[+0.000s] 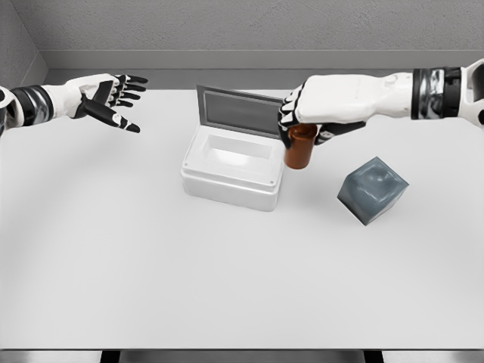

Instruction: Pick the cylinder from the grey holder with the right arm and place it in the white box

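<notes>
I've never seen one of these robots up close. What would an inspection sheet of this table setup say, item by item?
Surface: white table, flat, pale all over.
Job's things: brown cylinder held by the right robot hand, out of the grey holder and just right of the white box. The holder sits tilted, its hollow bare. The box stands with its lid up.
Clutter: nothing seen.
Robot hands: the right one is closed on the cylinder; the left robot hand hangs at the far left, fingers spread, holding nothing.
Cables: nothing seen.
Surroundings: grey wall behind the table.
</notes>
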You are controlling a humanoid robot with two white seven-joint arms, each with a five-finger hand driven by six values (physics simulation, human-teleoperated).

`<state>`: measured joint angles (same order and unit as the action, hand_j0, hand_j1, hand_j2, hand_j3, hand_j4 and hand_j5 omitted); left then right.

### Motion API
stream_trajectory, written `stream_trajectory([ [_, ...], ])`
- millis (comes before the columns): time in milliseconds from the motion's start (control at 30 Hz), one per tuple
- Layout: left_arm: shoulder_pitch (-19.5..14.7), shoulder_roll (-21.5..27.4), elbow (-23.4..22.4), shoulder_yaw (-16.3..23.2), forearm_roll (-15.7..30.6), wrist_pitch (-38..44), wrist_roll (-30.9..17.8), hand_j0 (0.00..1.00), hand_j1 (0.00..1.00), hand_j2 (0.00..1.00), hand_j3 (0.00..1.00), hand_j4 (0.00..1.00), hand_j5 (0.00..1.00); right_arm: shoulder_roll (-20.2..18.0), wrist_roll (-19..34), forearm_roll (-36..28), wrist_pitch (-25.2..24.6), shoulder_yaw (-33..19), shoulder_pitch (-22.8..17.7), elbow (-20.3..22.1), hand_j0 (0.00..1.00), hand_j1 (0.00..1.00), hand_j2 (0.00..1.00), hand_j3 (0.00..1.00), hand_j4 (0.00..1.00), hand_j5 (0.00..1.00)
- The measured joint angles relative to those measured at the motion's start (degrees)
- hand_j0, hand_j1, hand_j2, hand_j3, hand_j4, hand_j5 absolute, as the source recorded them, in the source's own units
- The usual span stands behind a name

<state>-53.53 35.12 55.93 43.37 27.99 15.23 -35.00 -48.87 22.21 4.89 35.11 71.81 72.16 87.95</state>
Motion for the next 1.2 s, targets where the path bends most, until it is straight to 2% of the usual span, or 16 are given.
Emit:
stream_trajectory([
  [267, -0.09, 0.00, -0.13, -0.05, 0.00, 0.00, 0.00, 1.00, 1.00, 1.00, 1.00, 1.00, 1.00, 2.54, 1.12, 0.23, 0.03, 1.88, 1.23, -2.72, 0.42, 0.42, 0.42, 0.42, 0.42, 0.42],
  [600, 0.00, 0.00, 0.02, 0.00, 0.00, 0.00, 0.00, 1.00, 1.00, 1.00, 1.00, 1.00, 1.00, 3.72, 1.44, 0.23, 0.01, 2.84, 3.52, -3.54, 0.42, 0.42, 0.42, 0.42, 0.42, 0.42],
  [1200, 0.09, 0.11, 0.04, 0.01, 0.00, 0.09, 0.00, 1.00, 1.00, 1.00, 1.00, 1.00, 1.00, 7.59, 1.52, 0.20, 0.01, 4.24, 4.05, -7.38, 0.43, 0.43, 0.43, 0.43, 0.43, 0.43],
])
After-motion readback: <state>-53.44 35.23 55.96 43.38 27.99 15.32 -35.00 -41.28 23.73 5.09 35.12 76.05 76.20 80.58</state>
